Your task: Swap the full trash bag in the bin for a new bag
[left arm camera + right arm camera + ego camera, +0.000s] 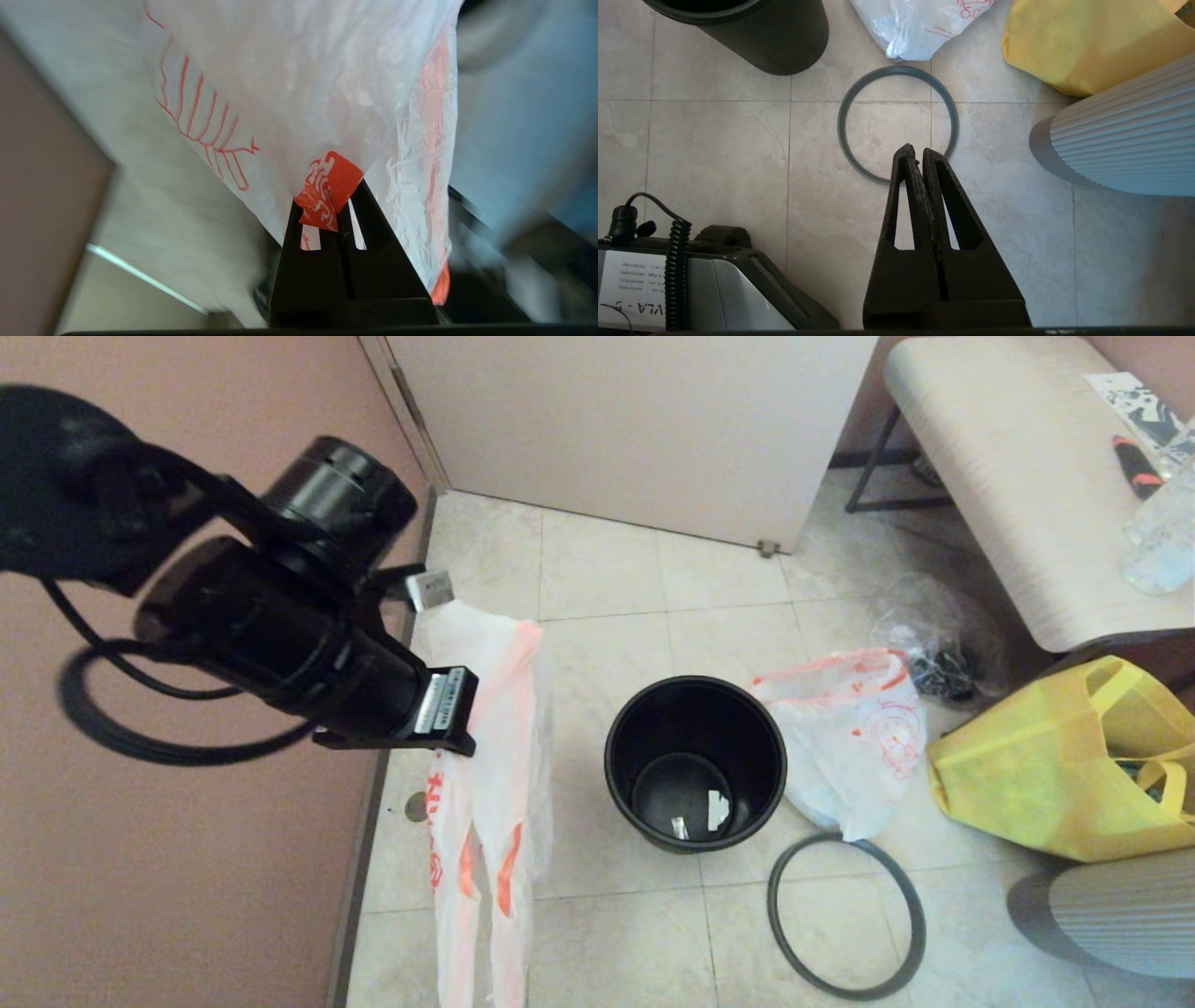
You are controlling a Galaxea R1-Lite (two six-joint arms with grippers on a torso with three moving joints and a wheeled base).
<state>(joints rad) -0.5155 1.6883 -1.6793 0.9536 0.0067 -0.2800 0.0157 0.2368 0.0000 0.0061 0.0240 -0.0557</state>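
Right now my left gripper (332, 205) has its jaws pinched tight on the new bag (485, 784), clamping a fold of the thin plastic at its small red square logo (329, 191). I hold it raised, so the bag hangs limp and long toward the floor at about nine o'clock from the bin (695, 763), near it but apart — its orange-red print shows down the hanging folds.

The bin stands upright on the tiled floor (607, 569) with no liner in it; a couple of small white scraps (717, 810) lie on its bottom. The full trash bag (854, 737) sits on the tiles at three o'clock of the bin, just beside its wall; I cannot tell whether they touch.

A thin dark grey hoop (846, 915) lies flat on the floor at about five o'clock from the bin, and the lower edge of the full trash bag overlaps its far arc. Further out at three o'clock are a yellow tote (1036, 784) and, beyond the full bag, a clear bag of dark items (934, 644).

My right gripper (916, 156) hangs over the near arc of the hoop, fingers pressed together on nothing.
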